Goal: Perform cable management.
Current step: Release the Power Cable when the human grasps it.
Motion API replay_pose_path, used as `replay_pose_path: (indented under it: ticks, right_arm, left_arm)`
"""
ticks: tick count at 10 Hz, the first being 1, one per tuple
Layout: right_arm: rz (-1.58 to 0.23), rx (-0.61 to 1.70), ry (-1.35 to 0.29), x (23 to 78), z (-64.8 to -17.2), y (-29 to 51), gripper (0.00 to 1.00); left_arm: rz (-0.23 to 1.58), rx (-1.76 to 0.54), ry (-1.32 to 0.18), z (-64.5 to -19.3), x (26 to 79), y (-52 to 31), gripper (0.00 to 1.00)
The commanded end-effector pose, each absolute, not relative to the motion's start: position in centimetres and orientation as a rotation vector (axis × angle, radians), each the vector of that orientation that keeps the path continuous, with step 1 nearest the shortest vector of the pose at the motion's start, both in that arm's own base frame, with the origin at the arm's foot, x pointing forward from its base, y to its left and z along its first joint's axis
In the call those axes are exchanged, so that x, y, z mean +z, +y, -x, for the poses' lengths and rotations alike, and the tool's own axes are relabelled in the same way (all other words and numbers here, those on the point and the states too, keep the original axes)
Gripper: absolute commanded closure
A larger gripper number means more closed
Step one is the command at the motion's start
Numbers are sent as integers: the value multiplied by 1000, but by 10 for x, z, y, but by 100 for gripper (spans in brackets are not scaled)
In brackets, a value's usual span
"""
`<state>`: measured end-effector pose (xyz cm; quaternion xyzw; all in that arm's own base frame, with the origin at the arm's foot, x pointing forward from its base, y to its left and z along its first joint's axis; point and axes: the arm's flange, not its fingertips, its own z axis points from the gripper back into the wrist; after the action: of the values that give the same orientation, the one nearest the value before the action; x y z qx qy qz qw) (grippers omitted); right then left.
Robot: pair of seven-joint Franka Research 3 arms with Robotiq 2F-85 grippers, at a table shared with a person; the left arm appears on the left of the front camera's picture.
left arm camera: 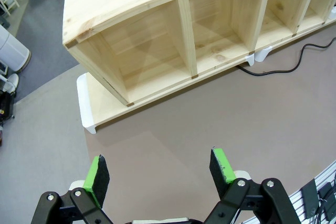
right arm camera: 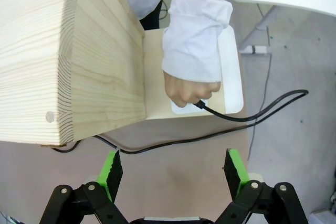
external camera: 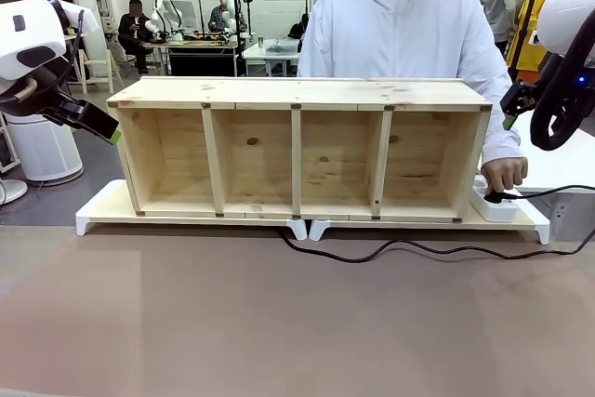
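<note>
Two grippers, both w/ jaws wide apart and holding nothing. Right gripper (right arm camera: 174,174) hangs above the table's right end, green pads spread, looking down on the person's hand (right arm camera: 189,88) and the cable (right arm camera: 173,142). Left gripper (left arm camera: 157,174) hovers over bare tabletop off the left end of the wooden shelf (external camera: 297,141), well apart from any cord.

Cable: black, thin. One end sits under the person's fist at the white power strip (external camera: 497,206), on the white base board (external camera: 98,211) just beside the shelf's right side; looks like the plug is being pressed in or held there. From the fist it loops out to the right, doubles back along the table just in front of the shelf, and ducks under the shelf base near the middle, where the two boards meet. Rest is hidden.

Step in hand, as I read it: task barely begun, slack lies loose on the table, robot waiting on the person. To do it well: right arm is the closer one, so it should come down on the free run in front of the shelf, not near the fist. Approach w/ pads straddling the cord crosswise, low enough to trap it vs. the table. Pull gently; cord is limp and will drag, and a hard tug could yank the plug or shift the strip.
</note>
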<state>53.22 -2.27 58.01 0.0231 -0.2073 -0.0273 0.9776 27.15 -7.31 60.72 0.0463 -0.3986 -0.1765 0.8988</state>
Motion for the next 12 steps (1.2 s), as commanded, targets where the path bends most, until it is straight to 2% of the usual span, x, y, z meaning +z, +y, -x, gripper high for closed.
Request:
replay_pose_path:
  ticks: [1,12]
  right_arm:
    - [-50,-58,-410,578,-532,-23,0]
    - [-50,-58,-410,578,-532,-23,0]
  left_arm:
    - [-105,-371,-834,-273,608,-73,0]
    - [-105,-371,-834,-273,608,-73,0]
